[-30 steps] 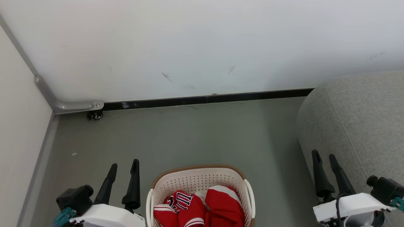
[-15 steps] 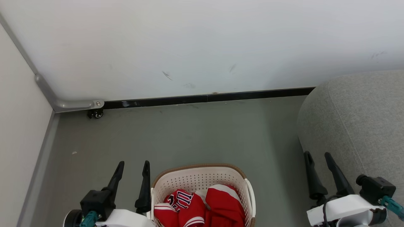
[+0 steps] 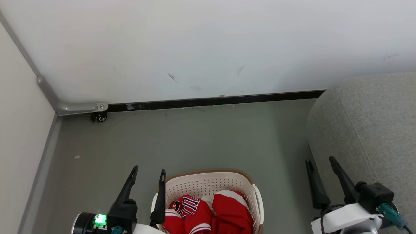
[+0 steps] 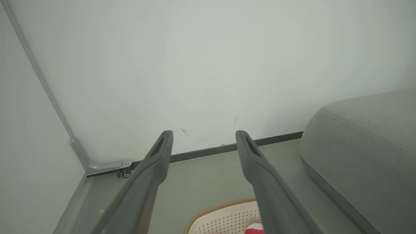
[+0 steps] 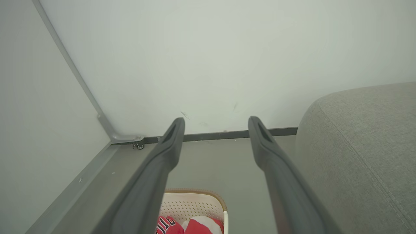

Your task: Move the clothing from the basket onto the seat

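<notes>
At the far left a small caster (image 3: 99, 117) sits under the wall's corner bracket, well apart from the work. The left gripper (image 3: 149, 169) is held level with its two fingers spread and nothing between them. In the head view its inner finger crosses the left rim of the basket (image 3: 208, 171), which reads as lining up to reach in. The basket stands on the floor (image 3: 195, 139) just in front of the robot, and the clothing (image 3: 227, 211) (red, white-trimmed, one piece with dark lettering) lies bunched inside it, none of it lifted yet. The right gripper (image 3: 319, 160) is likewise spread and empty, right of the basket and partly across the seat's edge, probably kept ready for either. No clothing lies on the part of the grey seat that shows, so the task looks barely begun. Compared with a second ago, the left gripper has swung right, from clear of the basket to its rim. A green light (image 3: 100, 219) now shows on its wrist, and the right gripper has drifted left, partly off the seat's edge. Basket and clothing have not shifted.
</notes>
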{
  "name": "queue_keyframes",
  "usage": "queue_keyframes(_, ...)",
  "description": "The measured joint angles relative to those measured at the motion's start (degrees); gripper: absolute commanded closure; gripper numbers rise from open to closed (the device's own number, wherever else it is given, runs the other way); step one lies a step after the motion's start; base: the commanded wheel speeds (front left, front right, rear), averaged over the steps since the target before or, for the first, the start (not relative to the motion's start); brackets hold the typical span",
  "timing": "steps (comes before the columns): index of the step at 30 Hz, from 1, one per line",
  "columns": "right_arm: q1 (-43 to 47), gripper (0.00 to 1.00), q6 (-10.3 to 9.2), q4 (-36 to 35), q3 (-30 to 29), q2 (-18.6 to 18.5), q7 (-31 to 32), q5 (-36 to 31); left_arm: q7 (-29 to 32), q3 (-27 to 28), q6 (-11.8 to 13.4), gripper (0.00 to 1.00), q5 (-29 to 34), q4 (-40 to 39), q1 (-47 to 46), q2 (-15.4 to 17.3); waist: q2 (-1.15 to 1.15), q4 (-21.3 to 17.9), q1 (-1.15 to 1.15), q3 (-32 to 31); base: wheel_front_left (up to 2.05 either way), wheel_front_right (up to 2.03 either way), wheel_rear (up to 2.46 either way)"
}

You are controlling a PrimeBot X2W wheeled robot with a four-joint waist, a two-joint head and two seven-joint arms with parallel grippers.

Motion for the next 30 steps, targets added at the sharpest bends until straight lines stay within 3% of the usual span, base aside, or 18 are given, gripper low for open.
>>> queue_keyframes(7, 0.0, 0.00, 0.00, 0.4, -0.1, 0.0, -0.4, -1.3, -0.4, 0.5, 1.5, 0.00, 1.1, 1.5, 0.0, -0.2, 0.00, 0.1, 0.00, -0.2, 0.00, 0.00, 0.00)
queue_keyframes(30, 0.0, 0.00, 0.00, 1.7, -0.3, 0.0, -0.5, -1.5, -0.4, 0.4, 1.7, 0.00, 1.1, 3.0, 0.0, -0.6, 0.00, 0.2, -0.01, -0.9, 0.00, 0.00, 0.00)
